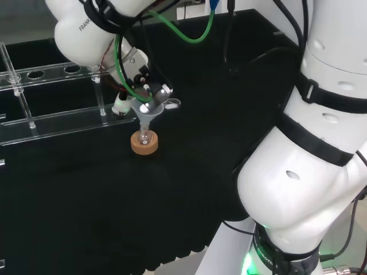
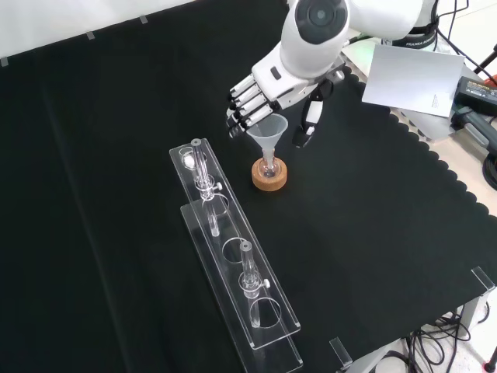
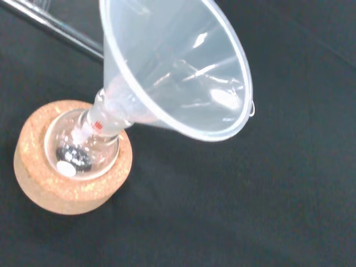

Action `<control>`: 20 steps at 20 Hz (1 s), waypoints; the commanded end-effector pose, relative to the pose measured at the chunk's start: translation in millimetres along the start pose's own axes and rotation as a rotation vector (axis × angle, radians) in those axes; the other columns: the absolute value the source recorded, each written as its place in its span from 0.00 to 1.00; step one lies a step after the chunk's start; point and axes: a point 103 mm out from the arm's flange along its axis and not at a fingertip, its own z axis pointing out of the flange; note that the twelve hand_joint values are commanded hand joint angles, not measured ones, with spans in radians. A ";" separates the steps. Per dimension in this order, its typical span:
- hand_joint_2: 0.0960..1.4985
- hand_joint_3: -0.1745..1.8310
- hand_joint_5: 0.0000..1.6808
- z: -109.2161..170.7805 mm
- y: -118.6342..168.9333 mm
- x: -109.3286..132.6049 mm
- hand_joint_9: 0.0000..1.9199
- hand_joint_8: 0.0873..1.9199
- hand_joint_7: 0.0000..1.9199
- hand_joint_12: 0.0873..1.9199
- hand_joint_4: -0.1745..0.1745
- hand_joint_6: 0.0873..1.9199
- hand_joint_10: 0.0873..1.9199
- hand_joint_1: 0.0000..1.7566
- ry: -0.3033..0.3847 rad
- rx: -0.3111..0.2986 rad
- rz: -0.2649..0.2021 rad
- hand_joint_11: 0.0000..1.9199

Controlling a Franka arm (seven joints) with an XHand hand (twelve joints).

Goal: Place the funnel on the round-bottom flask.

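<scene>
A clear plastic funnel (image 2: 268, 128) stands with its stem in the neck of a small round-bottom flask (image 2: 269, 166), which rests in a cork ring (image 2: 269, 179) on the black cloth. The hand (image 2: 270, 80) hangs just above and behind it. Its fingers (image 2: 242, 109) are close by one side of the funnel's rim and its thumb (image 2: 305, 124) stands off the other side, with a gap. In the head view the hand (image 1: 140, 83) is over the funnel (image 1: 150, 110) and cork ring (image 1: 144, 145). The wrist view shows the funnel (image 3: 178, 72) in the flask (image 3: 83, 147).
A long clear plastic rack (image 2: 233, 256) with tubes and holes lies on the cloth to the left of the flask in the front view and stands at the left in the head view as the rack (image 1: 57, 114). A white sheet (image 2: 411, 78) lies at the cloth's far right edge.
</scene>
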 end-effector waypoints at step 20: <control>0.48 0.19 0.21 -8.7 -3.0 -130.6 0.21 0.36 0.10 0.75 0.40 0.00 0.36 0.30 0.302 0.012 0.117 0.15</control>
